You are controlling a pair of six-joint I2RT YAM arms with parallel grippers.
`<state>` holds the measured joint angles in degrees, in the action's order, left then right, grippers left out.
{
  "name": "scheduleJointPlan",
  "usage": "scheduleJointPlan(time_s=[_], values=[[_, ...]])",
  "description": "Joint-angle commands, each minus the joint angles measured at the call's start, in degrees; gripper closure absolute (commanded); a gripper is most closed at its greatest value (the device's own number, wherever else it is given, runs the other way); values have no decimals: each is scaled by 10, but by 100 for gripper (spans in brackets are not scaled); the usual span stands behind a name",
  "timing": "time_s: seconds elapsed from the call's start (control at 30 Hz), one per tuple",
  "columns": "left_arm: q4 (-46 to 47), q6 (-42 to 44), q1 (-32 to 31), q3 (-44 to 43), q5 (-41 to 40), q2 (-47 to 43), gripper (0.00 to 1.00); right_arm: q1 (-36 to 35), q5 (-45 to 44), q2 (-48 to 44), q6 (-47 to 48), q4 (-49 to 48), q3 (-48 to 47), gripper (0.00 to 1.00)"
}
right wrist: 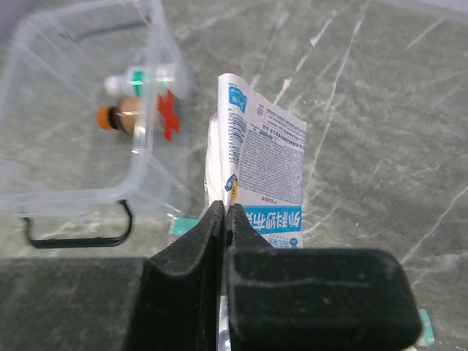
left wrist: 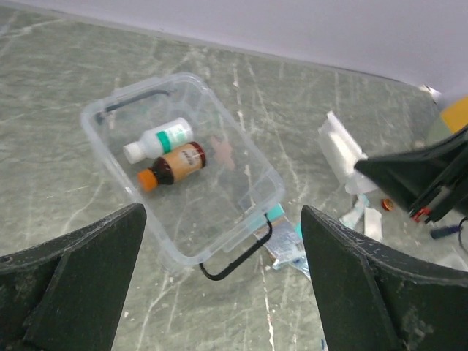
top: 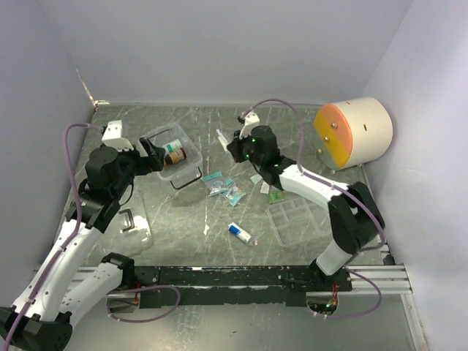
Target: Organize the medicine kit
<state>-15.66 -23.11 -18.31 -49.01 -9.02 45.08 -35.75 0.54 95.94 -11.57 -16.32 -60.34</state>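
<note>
One medicine kit box (top: 170, 150), clear and uncovered, sits on the green marbled counter (top: 183, 241) toward the far left. It holds two bottles lying side by side: one white bottle (left wrist: 157, 139) with a green label and one brown bottle (left wrist: 172, 164) with an orange cap. Its black wire latch (left wrist: 238, 256) hangs off the near end. The left end effector (left wrist: 221, 210) hovers at the box's left side, released, jaws wide with nothing between them. The right end effector (right wrist: 225, 212) is just right of the box, clenched on one flat white packet (right wrist: 267, 175) with blue print, which stands upright above the fingertips. One clear lid (top: 135, 223) with a black handle lies beside the left arm, and one clear divided tray insert (top: 300, 219) lies under the right arm, well apart from the box. Between them is a small heap of teal-edged sachets (top: 223, 186), too overlapped to count, one green packet (top: 276, 196), and one small white-and-blue bottle (top: 239, 233) lying alone nearer the bases. One cream-and-orange cylinder (top: 355, 131) stands at the far right.
</note>
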Motion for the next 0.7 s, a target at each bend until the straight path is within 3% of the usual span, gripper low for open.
scheduleJointPlan(time_s=[0.0, 0.27, 0.47, 0.67], values=[[45, 43, 3, -32, 129, 26, 2, 16, 112, -76, -37, 68, -3, 100], [62, 98, 3, -84, 402, 102, 9, 23, 280, -165, -47, 141, -24, 100], [135, 134, 3, -37, 484, 93, 8, 32, 407, -158, -74, 158, -83, 100], [103, 149, 3, -51, 549, 112, 9, 38, 485, -143, -147, 132, -128, 100]])
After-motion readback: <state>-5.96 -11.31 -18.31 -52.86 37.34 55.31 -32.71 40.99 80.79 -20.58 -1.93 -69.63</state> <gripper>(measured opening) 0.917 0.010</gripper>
